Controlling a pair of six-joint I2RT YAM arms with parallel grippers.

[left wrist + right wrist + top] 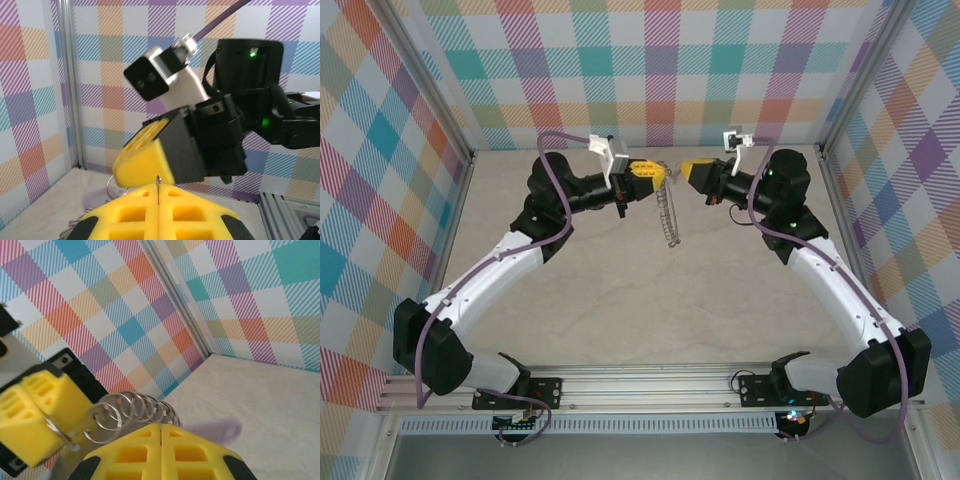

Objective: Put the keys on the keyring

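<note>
**Plaid-walled cell, both arms raised over the table: status of grippers and parts**

Plaid panels (pixel 670 60) in pastel colours enclose a pale, stone-patterned table (pixel 620 310) on three sides. Both arms reach from the near rail toward the far middle, where their yellow fingertips face each other, close together but apart.

1. Left gripper (pixel 665 178): closed. In the left wrist view its fingers (pixel 135 217) meet along a straight seam, and a thin metal wire stands pinched in that seam. This wire belongs to the keyring (pixel 669 215).
2. Keyring: grey metal, reading as a string of overlapping loops. From above it hangs from the left fingertips down toward the table. In the right wrist view the loops run from the left gripper's yellow pad across to the right fingertips.
3. Right gripper (pixel 683 168): closed, fingers meeting at the seam.
4. Keys (pixel 220 430): a pale lilac tab, blurred, lies directly past the right fingertips, beside the last loop. Whether the right fingers clamp it cannot be determined.
</note>
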